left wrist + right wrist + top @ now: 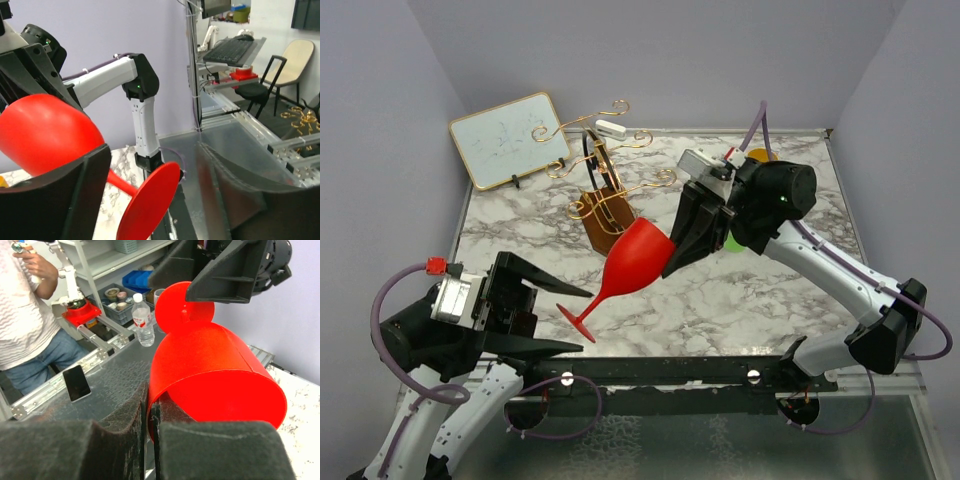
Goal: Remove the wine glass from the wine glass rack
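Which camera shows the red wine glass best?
The top view: the wine glass shows bowl, stem and foot together. The left wrist crops its bowl; the right wrist sees mostly the bowl, close up.

I look down from above, behind both arms. Wrist views sit close behind the left pincer (pixel 155 167) and right pincer (pixel 151 407) — all share the wine glass (pixel 638 262).

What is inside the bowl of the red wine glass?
One finger of the right gripper sits inside the red wine glass, pinching its wall against the outer finger. Nothing else shows; the deeper bowl is hidden by that finger and the wall.
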Action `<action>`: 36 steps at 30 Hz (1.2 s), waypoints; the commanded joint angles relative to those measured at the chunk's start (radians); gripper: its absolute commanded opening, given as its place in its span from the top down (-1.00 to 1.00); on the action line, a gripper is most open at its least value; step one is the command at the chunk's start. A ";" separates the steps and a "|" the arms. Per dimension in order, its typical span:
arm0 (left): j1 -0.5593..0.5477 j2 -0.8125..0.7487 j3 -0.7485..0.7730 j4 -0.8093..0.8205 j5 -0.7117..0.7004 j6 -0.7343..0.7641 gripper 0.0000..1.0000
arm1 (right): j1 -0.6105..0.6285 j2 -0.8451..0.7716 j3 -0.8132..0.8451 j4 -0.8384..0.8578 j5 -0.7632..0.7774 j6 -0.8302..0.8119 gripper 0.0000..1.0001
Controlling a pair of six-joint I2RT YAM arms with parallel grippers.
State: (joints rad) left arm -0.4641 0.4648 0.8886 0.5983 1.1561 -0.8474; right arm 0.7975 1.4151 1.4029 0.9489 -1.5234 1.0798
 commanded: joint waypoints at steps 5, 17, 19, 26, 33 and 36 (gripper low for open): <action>0.002 -0.050 0.077 -0.322 -0.201 0.239 -0.58 | -0.003 -0.084 0.017 -0.524 0.030 -0.401 0.96; 0.002 0.026 0.149 -0.602 -0.608 0.340 -0.59 | -0.004 0.041 0.508 -1.636 1.446 -0.998 0.96; 0.002 0.064 0.149 -0.650 -0.649 0.351 -0.54 | -0.006 0.138 0.649 -1.732 1.777 -0.981 0.96; 0.002 0.097 0.153 -0.793 -0.869 0.405 -0.37 | -0.394 0.321 0.897 -1.909 1.821 -0.846 0.96; 0.002 0.123 0.178 -0.920 -1.039 0.451 -0.25 | -0.836 0.217 0.655 -1.865 1.728 -0.723 0.96; 0.002 0.148 0.180 -0.960 -1.102 0.459 -0.21 | -0.912 0.160 0.524 -1.844 1.771 -0.682 0.96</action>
State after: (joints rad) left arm -0.4603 0.5865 1.0405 -0.2779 0.1925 -0.4244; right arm -0.0521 1.7111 2.0438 -0.9142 0.1986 0.3134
